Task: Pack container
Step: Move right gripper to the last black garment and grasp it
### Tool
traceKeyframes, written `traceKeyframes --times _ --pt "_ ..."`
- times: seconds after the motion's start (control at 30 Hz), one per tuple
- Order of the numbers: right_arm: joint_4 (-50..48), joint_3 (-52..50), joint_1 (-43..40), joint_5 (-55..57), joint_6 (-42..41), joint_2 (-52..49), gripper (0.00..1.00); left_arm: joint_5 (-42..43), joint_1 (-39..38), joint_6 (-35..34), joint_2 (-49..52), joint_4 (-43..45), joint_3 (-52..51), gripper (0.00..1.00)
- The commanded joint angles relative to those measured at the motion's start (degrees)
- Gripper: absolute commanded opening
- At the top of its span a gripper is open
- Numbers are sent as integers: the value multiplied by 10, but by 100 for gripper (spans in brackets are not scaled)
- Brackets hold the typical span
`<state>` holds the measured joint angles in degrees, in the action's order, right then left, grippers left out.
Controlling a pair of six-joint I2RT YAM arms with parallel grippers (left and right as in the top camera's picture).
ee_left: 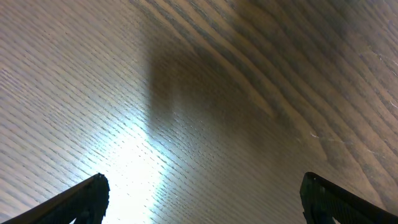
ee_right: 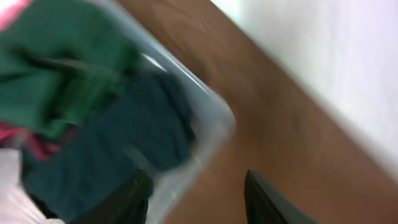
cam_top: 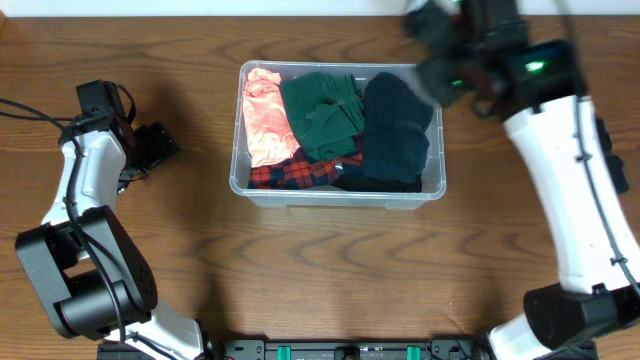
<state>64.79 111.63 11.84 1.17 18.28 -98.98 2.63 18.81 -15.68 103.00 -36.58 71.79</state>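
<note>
Overhead and wrist views of the packing station. The container (cam_top: 432,190), a clear rectangular bin, sits at the middle of the wooden table (cam_top: 330,270). It holds a peach garment (cam_top: 265,115) at its left end, a green garment (cam_top: 325,110) in the centre, a dark navy garment (cam_top: 395,130) at its right end and a red plaid cloth (cam_top: 295,172) along the near wall.

The right gripper (ee_right: 199,199) hangs at the container's far right corner, high above the rim. Its view is blurred by motion. Its two fingers (ee_right: 267,202) stand apart with nothing between them. One lies over the corner wall and the other over bare wood outside the bin. Neither finger touches the plastic.

The left gripper (ee_left: 202,199) sits well apart from the container, over the table's left side. Its fingertips (ee_left: 87,198) are spread wide and hold nothing, with only wood grain and a bright glare patch below.
</note>
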Motion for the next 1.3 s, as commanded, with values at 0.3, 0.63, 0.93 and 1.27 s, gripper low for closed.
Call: traceKeyframes --times 0.3,0.63,0.93,1.27 --pt "33 -34 -256 56 -233 -87 51 -1 1 -5 3 -1 -3 98" --pt "0 -38 -282 133 -158 -226 52 -1 1 -5 3 -1 -3 98" --pt "-67 -38 -283 171 -95 -280 52 -1 1 -5 3 -1 -3 98" --pt "-81 -38 -283 166 -79 -316 59 -1 1 -5 3 -1 -3 98"
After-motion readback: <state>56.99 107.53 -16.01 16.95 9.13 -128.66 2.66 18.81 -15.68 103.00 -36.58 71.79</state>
